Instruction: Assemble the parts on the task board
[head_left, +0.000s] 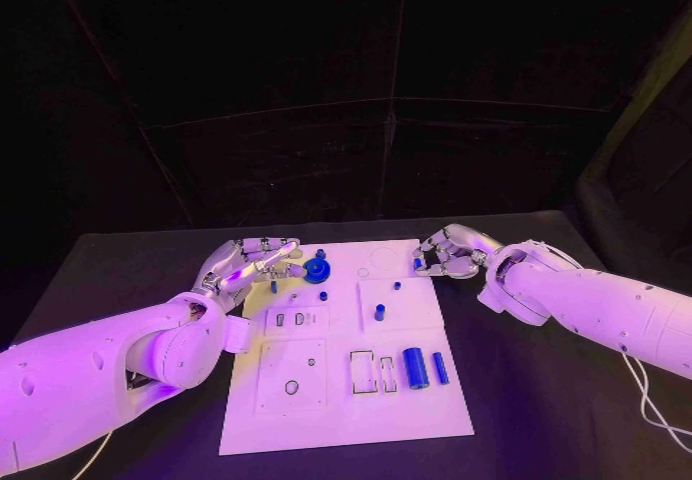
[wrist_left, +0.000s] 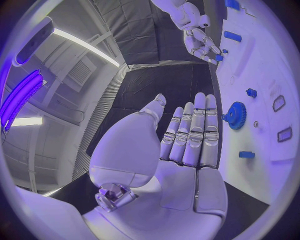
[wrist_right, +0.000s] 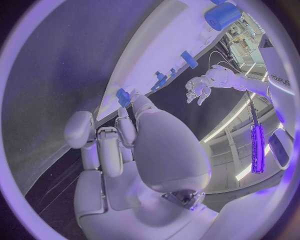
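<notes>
Taking the task board (head_left: 346, 400) as the landmark, two blue cylinders (head_left: 415, 367) are seen lying side by side on its near right part, next to empty rectangular slots; they are judged small, light, rigid and smooth, likely to roll, and best pinched across the middle of their length. Further up the board, short blue pegs (head_left: 379, 312) are seen standing near its centre; these are judged stiff and easily tipped, to be taken at the top. Towards the board's far left part a blue gear (head_left: 315, 269) is seen; it would be gripped best across its toothed rim. The left hand (head_left: 248, 262) is held at the board's far left edge beside the gear, fingers straight and close together, nothing in it. At the board's far right edge a small blue part (wrist_right: 123, 96) is about to be pinched by the right hand (head_left: 450, 253) between its fingertips.
</notes>
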